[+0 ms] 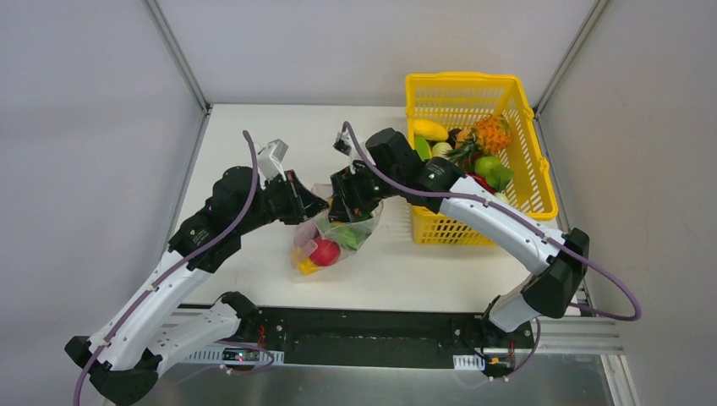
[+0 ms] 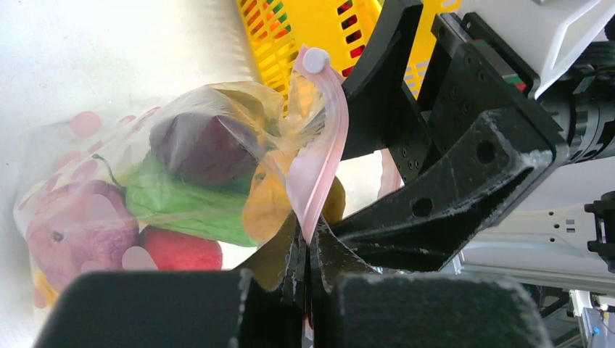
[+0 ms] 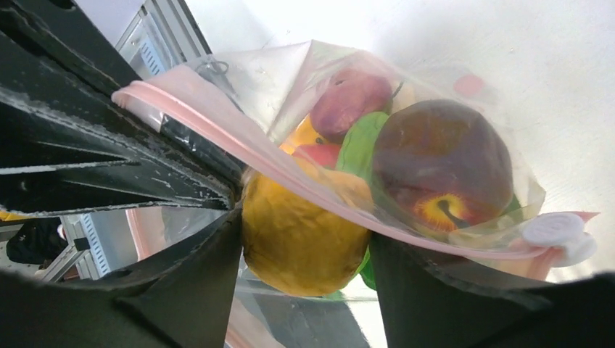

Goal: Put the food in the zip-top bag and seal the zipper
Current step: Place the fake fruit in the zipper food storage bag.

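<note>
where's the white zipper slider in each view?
Top external: not discernible; too small at the zip-top bag mouth.
Left wrist: slider upper centre, atop the pink zipper.
Right wrist: slider lower right, at the strip's end.
Shared landmark: green food inside the bag.

Top: high, rear, looking down on worktop (image 1: 397,271). Wrists: very close (from opposite sides), sharing the bag (image 2: 109,181).
</note>
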